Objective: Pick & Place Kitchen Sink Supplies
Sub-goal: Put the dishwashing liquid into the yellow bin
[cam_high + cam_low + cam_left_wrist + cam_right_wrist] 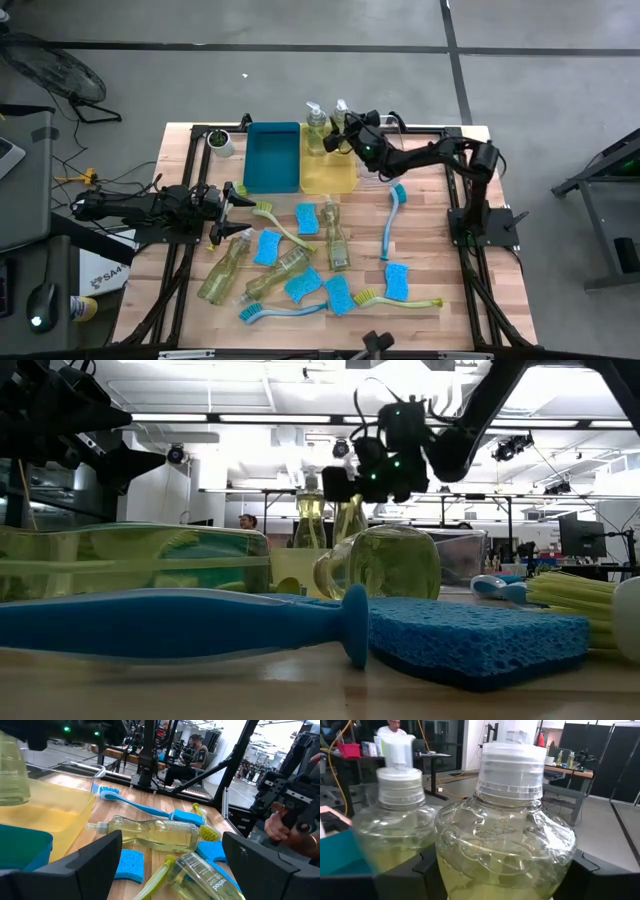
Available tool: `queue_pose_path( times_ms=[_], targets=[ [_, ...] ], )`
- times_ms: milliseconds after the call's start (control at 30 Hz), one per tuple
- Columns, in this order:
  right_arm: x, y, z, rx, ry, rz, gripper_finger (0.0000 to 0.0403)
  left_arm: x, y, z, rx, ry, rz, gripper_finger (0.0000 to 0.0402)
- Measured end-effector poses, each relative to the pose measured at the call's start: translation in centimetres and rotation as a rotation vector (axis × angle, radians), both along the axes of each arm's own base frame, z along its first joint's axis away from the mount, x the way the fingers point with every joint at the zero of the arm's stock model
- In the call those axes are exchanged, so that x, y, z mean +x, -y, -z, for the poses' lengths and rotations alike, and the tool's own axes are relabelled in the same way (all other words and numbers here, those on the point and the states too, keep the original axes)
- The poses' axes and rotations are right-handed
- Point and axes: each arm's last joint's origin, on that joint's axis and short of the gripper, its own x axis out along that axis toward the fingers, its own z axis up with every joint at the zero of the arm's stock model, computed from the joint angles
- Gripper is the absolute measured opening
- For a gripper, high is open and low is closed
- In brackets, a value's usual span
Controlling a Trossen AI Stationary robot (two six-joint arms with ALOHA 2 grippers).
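At the near edge of the wooden table we have the loose supplies: a blue-handled dish brush, a yellow-green dish brush, several blue sponges and three clear soap bottles lying on their sides, one of them close to our left arm. Farther in lies another blue dish brush.

Our left gripper hovers at the table's left side, jaws spread wide and empty; its wrist view looks out between its fingers over a lying bottle and sponges.

At the far side sit a blue bin and a yellow bin. Two pump bottles stand upright at the yellow bin's back edge, the left one free, the right one with our right gripper around it. In the right wrist view that bottle's shoulder fills the gap between the jaws, which stand partly open; we judge they are about the bottle, but whether they press on it we cannot tell.

We take the step in hand to be setting this bottle in the yellow bin. To do it well we should keep it upright, make sure its base rests flat, open without nudging the neighbouring bottle just beside it, then withdraw straight back and up.
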Motion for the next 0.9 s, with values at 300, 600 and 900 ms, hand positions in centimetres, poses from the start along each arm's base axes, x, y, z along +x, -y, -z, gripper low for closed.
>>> queue_pose_path(
  times_ms=[300,600,900],
  targets=[
    [0.5,1.2,0.6,0.024,-0.007,-0.020,0.0248,0.0,0.0,0.0,0.000,0.000,0.000,0.0340],
    [0.4,1.4,0.8,0.042,-0.034,-0.030,0.0257,0.0,0.0,0.0,0.000,0.000,0.000,0.0340],
    [0.4,1.4,0.9,0.034,-0.053,-0.033,0.0299,0.0,0.0,0.0,0.000,0.000,0.000,0.0340]
  ],
)
